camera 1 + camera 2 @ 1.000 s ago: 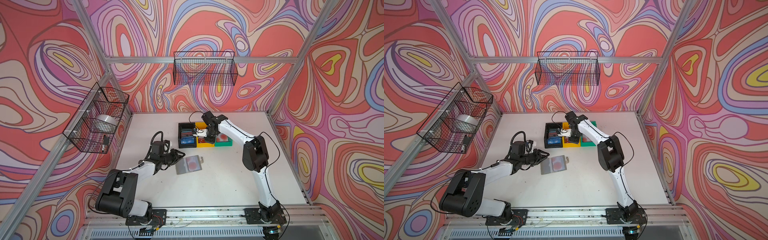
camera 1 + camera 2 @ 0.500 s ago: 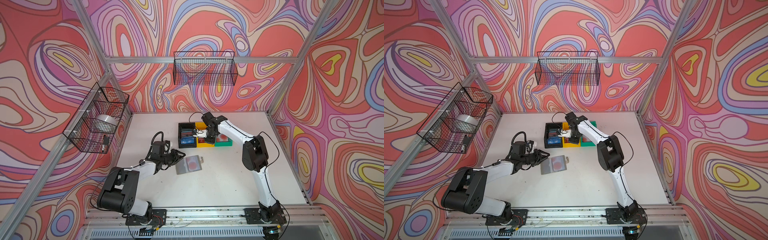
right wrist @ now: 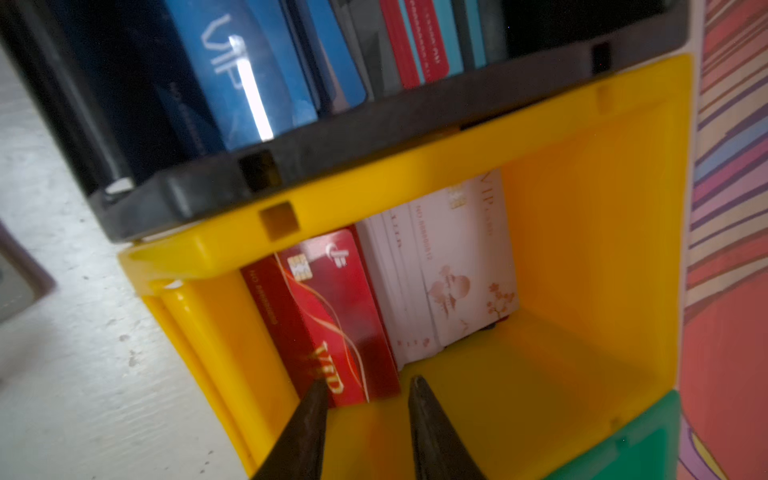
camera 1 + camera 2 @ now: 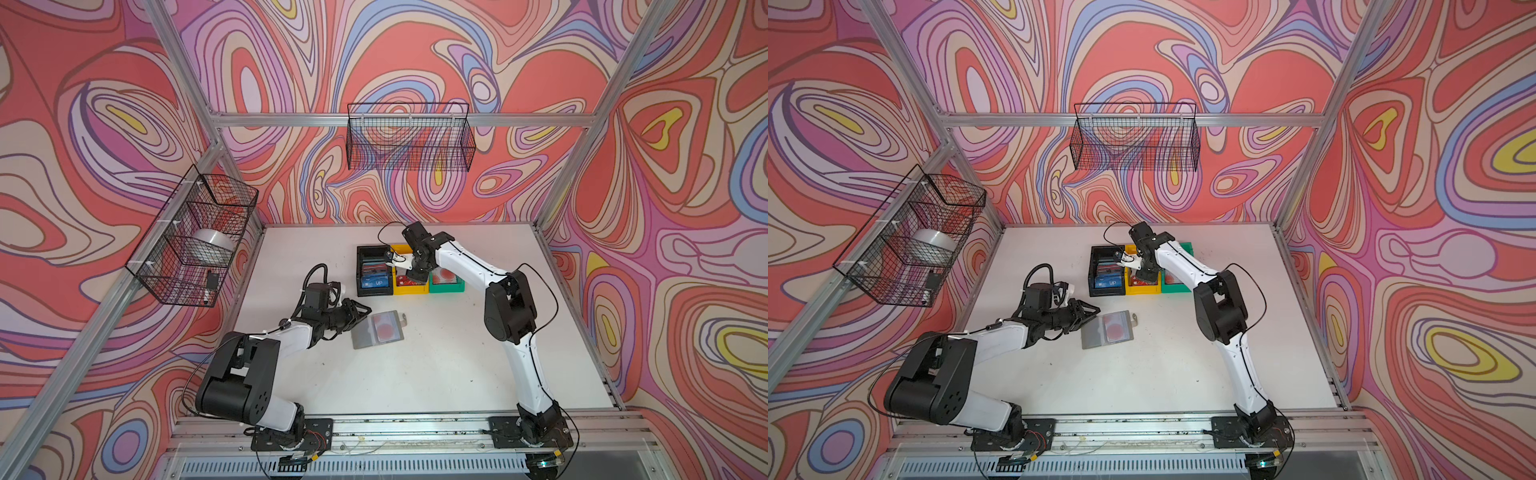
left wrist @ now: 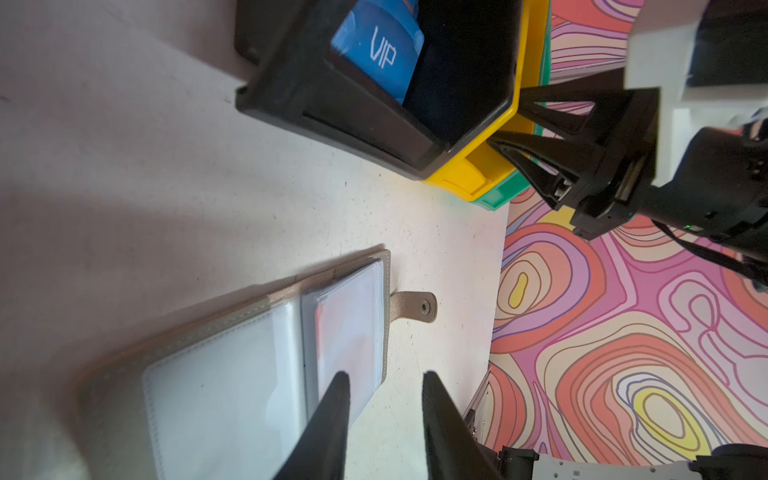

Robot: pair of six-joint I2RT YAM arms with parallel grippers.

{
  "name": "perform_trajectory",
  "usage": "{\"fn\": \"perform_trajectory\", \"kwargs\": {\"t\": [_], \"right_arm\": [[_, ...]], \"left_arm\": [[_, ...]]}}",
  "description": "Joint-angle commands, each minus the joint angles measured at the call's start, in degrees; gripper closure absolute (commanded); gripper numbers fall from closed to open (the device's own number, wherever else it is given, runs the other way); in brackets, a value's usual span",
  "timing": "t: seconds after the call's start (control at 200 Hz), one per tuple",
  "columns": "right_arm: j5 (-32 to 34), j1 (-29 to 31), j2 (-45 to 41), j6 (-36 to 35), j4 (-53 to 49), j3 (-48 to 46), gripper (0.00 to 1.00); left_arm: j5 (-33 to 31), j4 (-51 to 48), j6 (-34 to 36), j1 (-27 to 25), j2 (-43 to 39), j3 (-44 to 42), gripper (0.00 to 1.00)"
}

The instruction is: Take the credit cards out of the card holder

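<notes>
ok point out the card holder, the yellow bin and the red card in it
card holder (image 4: 364,335): in a top view, on its grey sleeve
yellow bin (image 3: 590,249): right wrist view, on its inner wall
red card (image 3: 332,316): right wrist view, mid face

Bare table left open before the card holder, way behind barred by touching black bin, yellow bin and green bin, yellow bin's mouth occupied by the right gripper, holder's edge crowded by the left gripper.
</notes>
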Motion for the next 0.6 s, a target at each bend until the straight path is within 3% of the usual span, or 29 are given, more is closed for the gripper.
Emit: {"fn": "perform_trajectory", "kwargs": {"t": [0.0, 0.14, 0.361, 0.481, 0.596], "right_arm": [[4.2, 0.3, -2.9, 4.2, 6.9, -2.4, 0.62], [-5.2, 0.4, -10.4, 12.8, 9.4, -8.4, 0.64], [-35.9, 0.6, -20.2, 28.7, 13.6, -24.4, 0.82], [-42.0, 1.3, -21.4, 36.8, 19.5, -32.4, 0.91], [-44.1, 2.8, -18.6, 37.6, 17.8, -33.3, 0.96]], "left_arm": [[0.4, 0.6, -0.1, 0.4, -0.2, -0.9, 0.67], [-1.4, -3.5, 1.4, 0.4, -2.4, -1.2, 0.67], [-5.0, -11.4, 4.3, 0.4, -6.0, -1.2, 0.68], [-5.8, -13.9, 4.9, 0.4, -6.2, -1.2, 0.69], [-5.7, -16.3, 5.9, 0.4, -6.4, -3.3, 0.70]]}}
